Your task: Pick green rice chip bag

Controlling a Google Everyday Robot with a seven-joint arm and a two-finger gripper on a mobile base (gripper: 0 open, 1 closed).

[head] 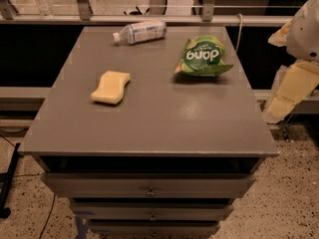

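Observation:
The green rice chip bag [202, 57] lies on the far right part of the grey cabinet top [164, 118], its white "dang" lettering upside down to me. My gripper [290, 92] shows as pale cream parts under a white arm section at the right edge of the view. It is off the cabinet's right side, apart from the bag and holding nothing that I can see.
A pale yellow wavy sponge [110, 87] lies on the left of the top. A clear plastic bottle with a white label [140, 32] lies on its side at the far edge. Drawers [149, 185] sit below the front edge. A railing runs behind.

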